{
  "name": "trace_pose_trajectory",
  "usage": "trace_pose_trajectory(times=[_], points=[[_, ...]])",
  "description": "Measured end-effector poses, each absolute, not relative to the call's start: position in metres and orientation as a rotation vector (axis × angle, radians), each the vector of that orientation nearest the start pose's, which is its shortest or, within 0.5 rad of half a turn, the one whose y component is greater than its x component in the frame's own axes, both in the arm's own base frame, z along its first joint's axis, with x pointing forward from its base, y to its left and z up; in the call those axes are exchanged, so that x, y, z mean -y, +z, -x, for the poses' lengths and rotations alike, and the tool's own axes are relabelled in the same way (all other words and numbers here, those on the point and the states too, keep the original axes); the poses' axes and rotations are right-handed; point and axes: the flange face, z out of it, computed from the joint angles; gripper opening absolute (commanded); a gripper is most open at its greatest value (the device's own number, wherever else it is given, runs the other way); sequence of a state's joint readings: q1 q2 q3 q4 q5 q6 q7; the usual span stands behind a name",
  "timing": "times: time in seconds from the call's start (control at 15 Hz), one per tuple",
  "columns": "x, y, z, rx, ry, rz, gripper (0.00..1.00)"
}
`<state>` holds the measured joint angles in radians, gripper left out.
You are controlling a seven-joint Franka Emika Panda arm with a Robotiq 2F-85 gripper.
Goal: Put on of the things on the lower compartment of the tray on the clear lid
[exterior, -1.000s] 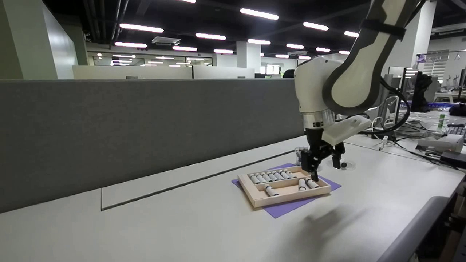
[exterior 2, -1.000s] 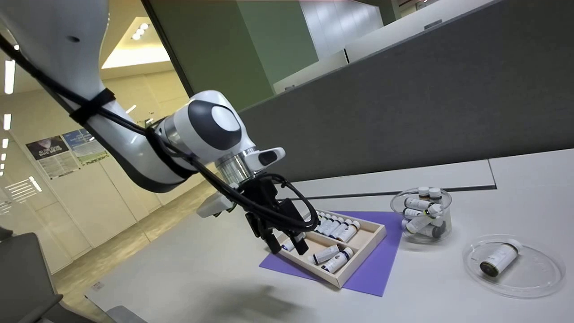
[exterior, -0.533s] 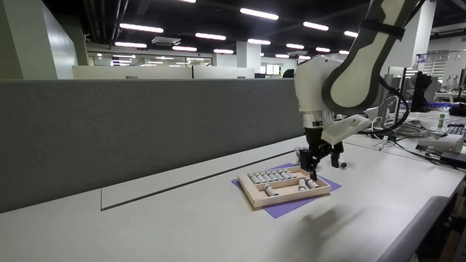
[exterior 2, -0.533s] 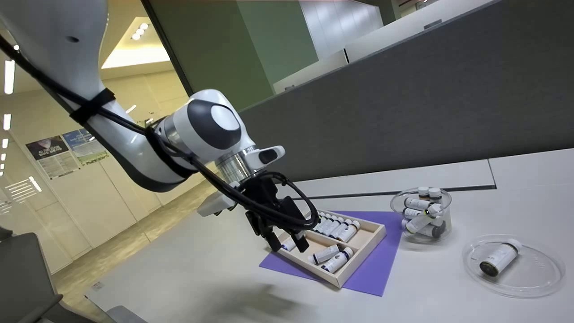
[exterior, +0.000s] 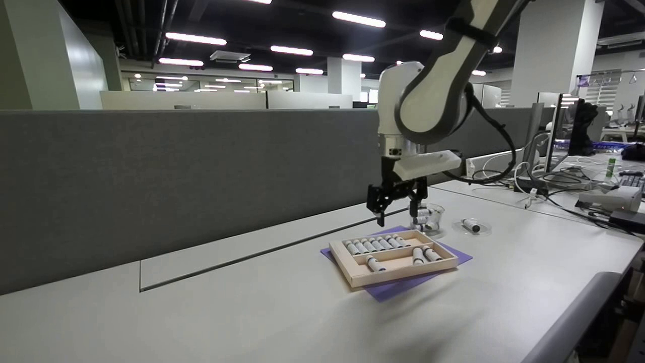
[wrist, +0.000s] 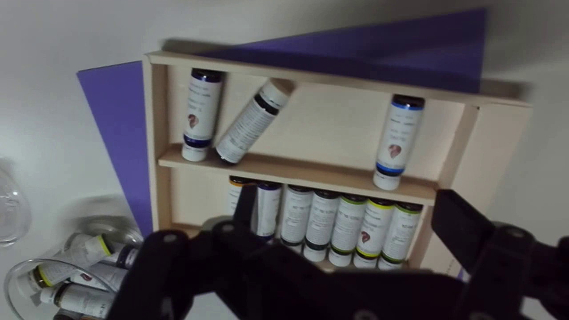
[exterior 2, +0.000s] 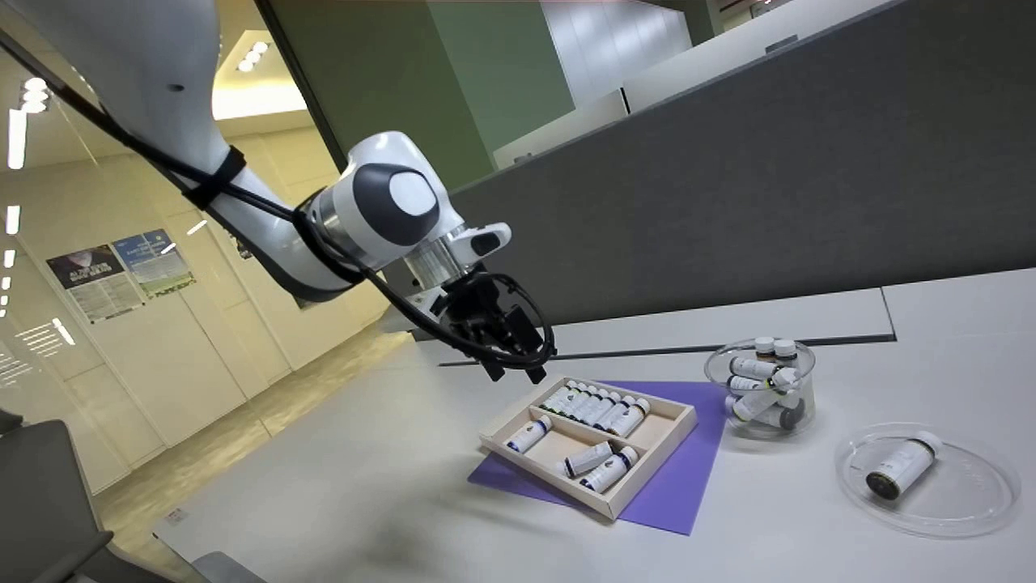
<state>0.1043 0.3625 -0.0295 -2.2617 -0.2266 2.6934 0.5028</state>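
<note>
A long partition [exterior: 201, 176], dark grey and matt like cloth, stands behind a smooth white desk [exterior: 242, 322]. The robot arm [exterior 2: 162, 48] stretches over the desk, glossy white curves with dark grey panels. A dark grey chair [exterior 2: 48, 494] borders an exterior view. On the desk lies a flat purple sheet [exterior 2: 680, 476] with straight edges, and on it the tray [wrist: 493, 142]: pale tan, wood-like, rectangular and shallow, split lengthwise into two long compartments [wrist: 329, 120]. The gripper [exterior: 397, 217], black and angular, hangs above the tray with its fingers [wrist: 462, 226] spread well apart; a black cable bundle [exterior 2: 511, 359] loops across part of it in an exterior view. The clear lid [exterior 2: 971, 495], a thin round dish, lies on the desk well apart from the tray, with one bottle [exterior 2: 904, 468] on its side in it. A clear, round-rimmed container [exterior 2: 809, 387] stands just beside the sheet, between tray and lid but set back towards the partition, holding jumbled bottles [exterior 2: 753, 368]. The bottles are small cylinders with white labels, pale caps and dark bases. Three bottles [wrist: 249, 126] lie in the compartment lower in both exterior views: two near one end, one slanted, the third near the other end. Seven bottles [wrist: 322, 218] lie side by side in the other compartment, partly covered by the gripper in the wrist view.
</note>
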Motion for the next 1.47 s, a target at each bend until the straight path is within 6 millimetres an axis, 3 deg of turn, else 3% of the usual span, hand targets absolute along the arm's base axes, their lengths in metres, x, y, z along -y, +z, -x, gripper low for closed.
trace_pose_trajectory(times=[0.4,0.8,1.47], points=[[-0.079,0.166,-0.590,-0.512,-0.126,3.107,1.00],[-0.097,0.131,-0.601,-0.551,0.004,3.097,1.00],[-0.072,0.118,-0.600,-0.616,0.058,3.116,1.00]])
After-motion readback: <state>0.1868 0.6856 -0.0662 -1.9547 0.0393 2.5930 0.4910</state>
